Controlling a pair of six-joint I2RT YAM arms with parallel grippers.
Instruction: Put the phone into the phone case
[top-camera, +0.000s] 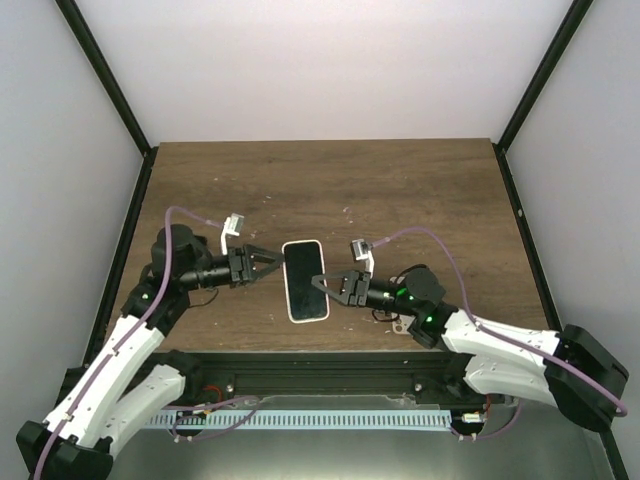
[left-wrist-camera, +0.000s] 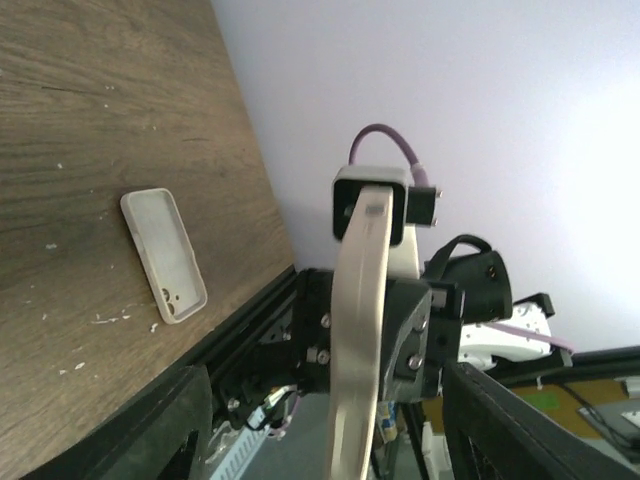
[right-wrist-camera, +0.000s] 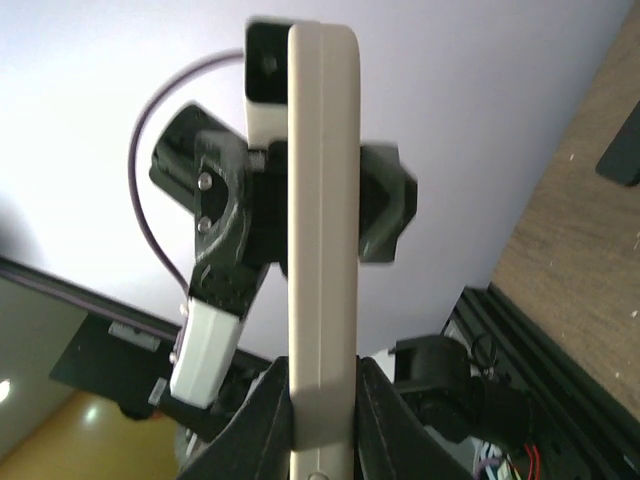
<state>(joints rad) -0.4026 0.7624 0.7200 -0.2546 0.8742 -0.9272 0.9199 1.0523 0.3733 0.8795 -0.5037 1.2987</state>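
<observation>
Clamping phone case (right-wrist-camera: 320, 200), R tool (top-camera: 325, 283), L tool (top-camera: 272, 264) wide, 2nd case (left-wrist-camera: 163, 255) seen L-wrist, partly top

Your phone (top-camera: 304, 280) sits inside the case (right-wrist-camera: 322, 250) — glossy black face up, framed all round by the cream rim with its rounded corners. The pair lies level, hanging clear of the table (top-camera: 420, 190) above its front middle, long axis running roughly front to back. Edge-on, you see only the case's slim cream side.
</observation>
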